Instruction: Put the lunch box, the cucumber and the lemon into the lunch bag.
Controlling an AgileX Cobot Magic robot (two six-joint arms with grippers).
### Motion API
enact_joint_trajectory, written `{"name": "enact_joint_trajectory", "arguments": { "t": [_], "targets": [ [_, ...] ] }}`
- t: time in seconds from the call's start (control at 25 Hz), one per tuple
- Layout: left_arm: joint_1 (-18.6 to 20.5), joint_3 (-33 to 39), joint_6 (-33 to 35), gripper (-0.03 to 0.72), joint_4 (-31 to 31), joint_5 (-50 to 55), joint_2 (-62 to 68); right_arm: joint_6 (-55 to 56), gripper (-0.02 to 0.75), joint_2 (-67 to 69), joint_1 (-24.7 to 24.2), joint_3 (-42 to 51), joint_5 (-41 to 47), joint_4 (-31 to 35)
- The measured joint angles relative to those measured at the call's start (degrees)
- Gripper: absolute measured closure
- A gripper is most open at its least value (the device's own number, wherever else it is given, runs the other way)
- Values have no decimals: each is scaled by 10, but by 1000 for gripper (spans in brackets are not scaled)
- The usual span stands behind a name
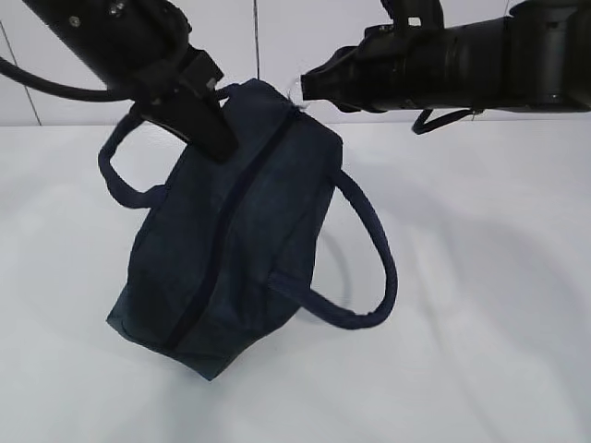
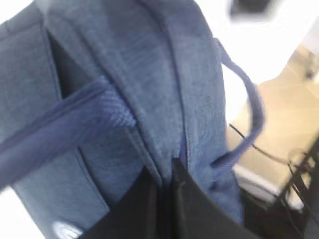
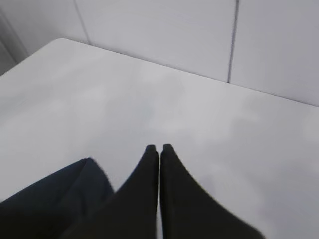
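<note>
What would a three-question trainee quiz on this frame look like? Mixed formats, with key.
1. True or false: the lunch bag has its zipper closed along the top.
2. Which gripper is pinching the bag's fabric? A) left B) right C) neither
3. Fill in: the right gripper is shut on ____.

Key:
1. True; no opening shows.
2. A; the left gripper is clamped at the seam in its wrist view.
3. The thin pull cord at the end of the bag's zipper.
</note>
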Motion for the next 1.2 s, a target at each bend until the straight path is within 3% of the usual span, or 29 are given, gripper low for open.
{"name": "enact_joint_trajectory", "arguments": {
  "t": [0.88, 1.2],
  "targets": [
    [-16, 0, -12, 697, 7, 31, -18, 0, 738, -4, -11, -3, -25, 0],
    [-16, 0, -14, 697, -32, -1, 7, 0, 738, -50, -11, -3, -61, 0]
  ]
}}
